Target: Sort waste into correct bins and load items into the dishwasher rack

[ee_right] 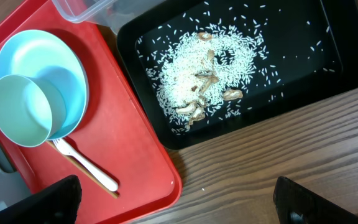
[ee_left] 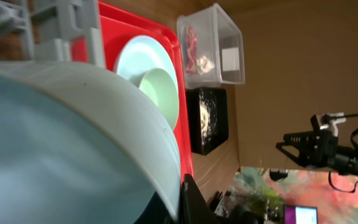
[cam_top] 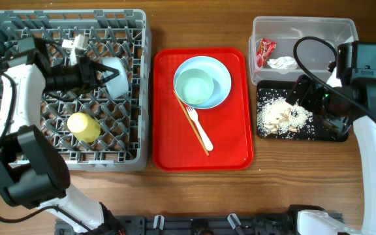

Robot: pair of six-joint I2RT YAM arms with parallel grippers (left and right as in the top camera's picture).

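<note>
Overhead, brown wooden table [cam_top: 194, 196] bears the grey rack [cam_top: 64, 15]; left pincer [cam_top: 111, 76] grips a bowl [cam_top: 119, 83], right pincer [ee_right: 179, 208] gapes wide.

Overhead: fixed, straight down, far enough to take in the whole table [cam_top: 286, 189] — grey rack [cam_top: 70, 163] left, red tray [cam_top: 230, 130] centre, black tray [cam_top: 302, 136] right. Left wrist: rolled sideways, low at the rack, hard against a pale bowl [ee_left: 55, 149], facing across to the red tray. Right wrist: near, looking down on the black tray and the red tray's edge. All three share both trays, the clear box and the blue and green dishes.
</note>
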